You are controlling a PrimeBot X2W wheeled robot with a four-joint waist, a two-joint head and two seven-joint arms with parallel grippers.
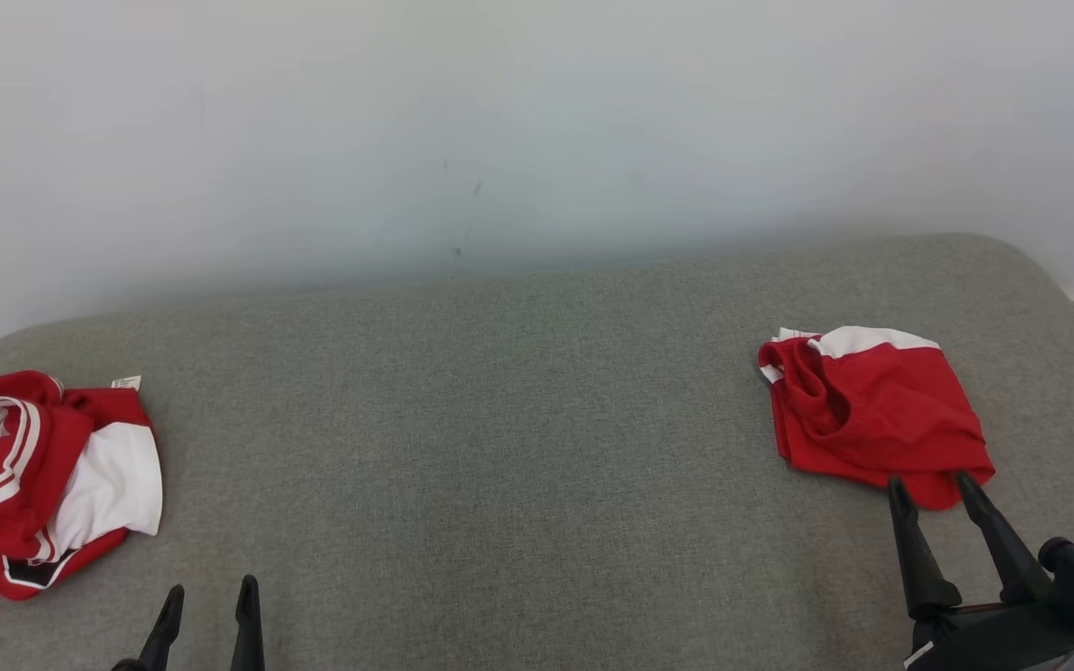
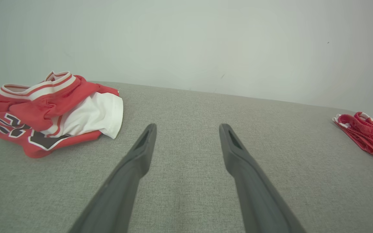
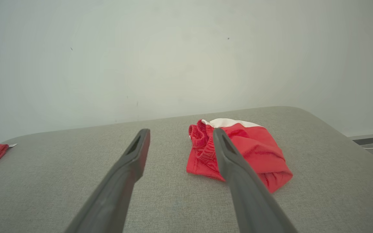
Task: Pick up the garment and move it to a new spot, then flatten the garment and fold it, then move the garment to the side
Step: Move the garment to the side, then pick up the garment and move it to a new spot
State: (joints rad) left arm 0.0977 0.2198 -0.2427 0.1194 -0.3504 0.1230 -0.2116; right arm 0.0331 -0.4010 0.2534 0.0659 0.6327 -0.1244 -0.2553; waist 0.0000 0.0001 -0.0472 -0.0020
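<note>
Now, with right gripper and left gripper spread empty, red shorts just ahead of the right one: may pinch only the top layer, perhaps.

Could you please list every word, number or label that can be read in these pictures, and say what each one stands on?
Nothing can be read whole.
Red and white jersey: large black characters edged in white, cut off by folds; unreadable.
White tag at the jersey's far edge: too small to read.
Red shorts: no print visible.
</note>
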